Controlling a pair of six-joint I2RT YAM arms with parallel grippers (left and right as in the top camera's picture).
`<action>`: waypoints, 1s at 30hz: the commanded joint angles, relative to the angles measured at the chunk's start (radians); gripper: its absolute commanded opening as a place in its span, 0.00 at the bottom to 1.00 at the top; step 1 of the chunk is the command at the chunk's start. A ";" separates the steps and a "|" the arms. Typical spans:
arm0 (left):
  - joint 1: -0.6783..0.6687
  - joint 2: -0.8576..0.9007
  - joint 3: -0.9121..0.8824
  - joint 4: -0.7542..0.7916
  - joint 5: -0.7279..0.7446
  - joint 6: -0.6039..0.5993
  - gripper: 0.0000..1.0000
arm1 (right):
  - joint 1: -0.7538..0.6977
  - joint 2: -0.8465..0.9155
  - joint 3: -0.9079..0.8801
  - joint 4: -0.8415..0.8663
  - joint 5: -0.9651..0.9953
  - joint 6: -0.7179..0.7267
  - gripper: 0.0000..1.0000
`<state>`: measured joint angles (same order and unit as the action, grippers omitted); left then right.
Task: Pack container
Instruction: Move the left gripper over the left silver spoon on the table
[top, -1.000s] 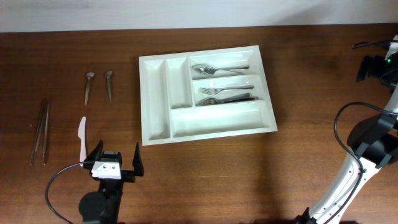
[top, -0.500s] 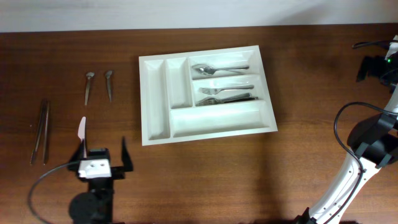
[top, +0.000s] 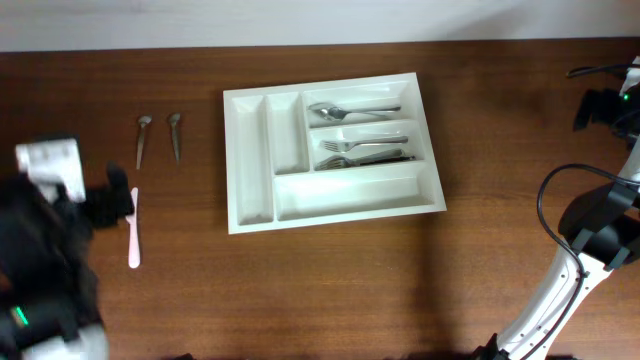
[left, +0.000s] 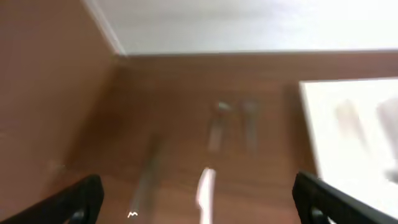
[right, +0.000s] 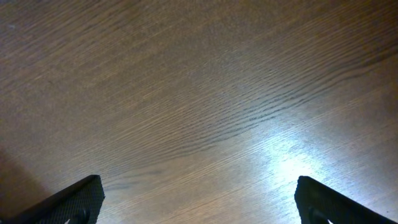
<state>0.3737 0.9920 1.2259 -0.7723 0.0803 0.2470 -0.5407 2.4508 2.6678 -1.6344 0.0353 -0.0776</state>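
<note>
- Left tool (left: 199, 200): gapes as wide as it goes, grips nothing, hangs above the left end of the worktop (top: 480, 260).
- Just beneath and ahead of it in the wrist view: white plastic knife (left: 205, 186), flat on the wood, lengthwise between the two fingertips.
- Seen from overhead: same knife (top: 133, 228) just beside the blurred left arm (top: 45, 260), which smears across the left edge.
- Beyond the knife: two small spoons (top: 143, 140), side by side, bowls toward the far edge, apart from each other and from the knife.
- Left of the knife in the wrist view: pale thin streak (left: 149, 180), possibly a pair of slim metal sticks, too blurred to say.
- Farther right, near mid-worktop: container (top: 350, 190), flat, slightly turned, well apart from both tools.
- Inside it: spoons (top: 350, 107) in the top crosswise compartment, forks (top: 362, 148) in the middle one.
- Right tool (right: 199, 200): spread equally wide, clamps nothing, faces plain wood grain with a patch of glare.
- Right arm (top: 590, 240): rises at the far right edge of the worktop.
</note>
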 joint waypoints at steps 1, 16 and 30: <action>0.011 0.187 0.141 -0.082 0.301 0.042 0.99 | 0.005 -0.004 -0.004 0.000 -0.005 0.008 0.99; -0.027 0.756 0.561 -0.332 0.020 -0.074 0.99 | 0.004 -0.004 -0.004 0.000 -0.005 0.008 0.99; -0.027 1.150 0.843 -0.487 -0.075 0.013 0.99 | 0.005 -0.004 -0.004 0.000 -0.005 0.008 0.98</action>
<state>0.3489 2.0689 2.0445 -1.2335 0.0837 0.2256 -0.5407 2.4508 2.6678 -1.6344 0.0353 -0.0780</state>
